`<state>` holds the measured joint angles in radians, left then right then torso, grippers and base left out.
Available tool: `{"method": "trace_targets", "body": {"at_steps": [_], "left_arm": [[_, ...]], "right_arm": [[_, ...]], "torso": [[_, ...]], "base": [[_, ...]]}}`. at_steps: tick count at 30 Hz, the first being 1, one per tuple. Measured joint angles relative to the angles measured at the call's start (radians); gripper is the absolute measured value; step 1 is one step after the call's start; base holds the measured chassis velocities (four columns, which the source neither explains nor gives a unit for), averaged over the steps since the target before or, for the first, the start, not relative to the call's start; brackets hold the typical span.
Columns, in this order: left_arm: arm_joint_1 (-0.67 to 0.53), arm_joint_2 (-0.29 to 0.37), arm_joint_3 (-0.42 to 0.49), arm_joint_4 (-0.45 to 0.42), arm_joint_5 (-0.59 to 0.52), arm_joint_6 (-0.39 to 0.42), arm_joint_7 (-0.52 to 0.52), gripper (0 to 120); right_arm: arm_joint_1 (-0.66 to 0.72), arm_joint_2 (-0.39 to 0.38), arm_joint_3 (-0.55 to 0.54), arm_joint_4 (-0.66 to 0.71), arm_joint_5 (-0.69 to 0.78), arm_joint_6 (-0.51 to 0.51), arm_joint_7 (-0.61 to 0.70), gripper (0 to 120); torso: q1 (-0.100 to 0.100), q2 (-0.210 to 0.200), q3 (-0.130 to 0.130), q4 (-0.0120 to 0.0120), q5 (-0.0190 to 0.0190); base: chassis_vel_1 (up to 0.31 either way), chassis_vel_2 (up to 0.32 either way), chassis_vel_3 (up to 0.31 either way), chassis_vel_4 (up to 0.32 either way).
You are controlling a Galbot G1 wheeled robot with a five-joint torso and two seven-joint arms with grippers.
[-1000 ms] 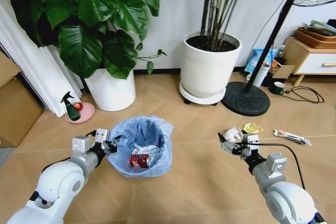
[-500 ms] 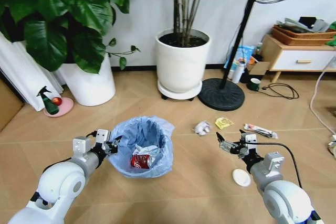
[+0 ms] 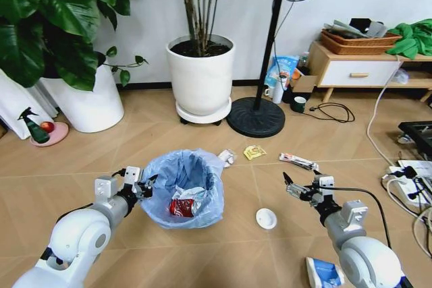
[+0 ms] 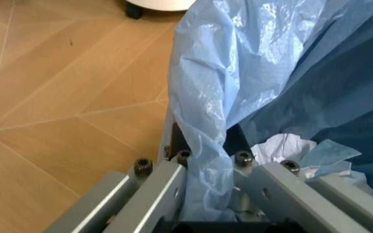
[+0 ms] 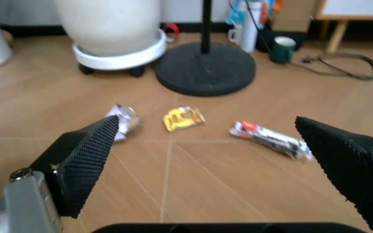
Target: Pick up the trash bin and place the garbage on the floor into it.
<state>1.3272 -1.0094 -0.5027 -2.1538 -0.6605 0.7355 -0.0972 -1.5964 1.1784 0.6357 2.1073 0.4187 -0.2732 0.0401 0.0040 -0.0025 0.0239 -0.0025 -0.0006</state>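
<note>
Head view: the blue-white carton (image 3: 322,272) at 5 o'clock is cut off. The trash bin (image 3: 182,189) holds a red can (image 3: 179,208). The left gripper (image 3: 143,187) fingers pinch its rim; the right gripper (image 3: 291,187) fingers are spread.

Wood floor (image 3: 202,247) strewn with garbage (image 3: 266,218).

Trash bin (image 3: 183,188): round, lined with crinkly light-blue bag, on the wooden floor (image 3: 135,146); red can and white crumpled paper inside.
Left end effector (image 3: 140,185): clamped on the bin's rim at its left side.
Right end effector (image 3: 291,187): raised above the floor, fingers apart, holding nothing.
White disc (image 3: 266,218): on the floor between bin and right end effector.
Paper ball (image 3: 227,157): just behind the bin.
Yellow wrapper (image 3: 254,152), long wrapper (image 3: 298,161): farther right.
Blue-white carton (image 3: 323,272): beside the right arm.
</note>
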Motion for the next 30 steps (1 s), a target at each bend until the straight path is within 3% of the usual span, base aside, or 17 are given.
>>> {"method": "trace_targets", "body": {"at_steps": [9,16,20,30], "left_arm": [[0.011,-0.010,-0.008,-0.007,0.007,0.000,0.001,0],[0.025,-0.026,-0.011,-0.011,0.027,0.000,0.009,0],[0.028,-0.037,-0.007,-0.007,0.044,0.000,0.020,0],[0.039,-0.050,-0.007,0.000,0.066,0.000,0.039,0]], "right_arm": [[-0.123,0.062,0.095,-0.015,-0.020,0.011,-0.009,100],[-0.219,0.085,0.195,-0.022,-0.023,0.080,-0.066,100],[-0.313,0.092,0.278,-0.085,-0.010,0.194,-0.205,100],[-0.369,0.081,0.335,-0.315,-0.071,0.427,-0.396,100]], "torso": [[0.000,0.000,0.000,0.0004,-0.0007],[0.000,0.000,0.000,0.0003,0.0000],[0.000,0.000,0.000,0.0003,-0.0003],[0.000,0.000,0.000,0.0003,-0.0002]], "base": [[0.045,0.082,-0.025,-0.045],[0.000,0.000,0.000,0.000],[0.000,0.000,0.000,0.000],[0.000,0.000,0.000,0.000]]}}
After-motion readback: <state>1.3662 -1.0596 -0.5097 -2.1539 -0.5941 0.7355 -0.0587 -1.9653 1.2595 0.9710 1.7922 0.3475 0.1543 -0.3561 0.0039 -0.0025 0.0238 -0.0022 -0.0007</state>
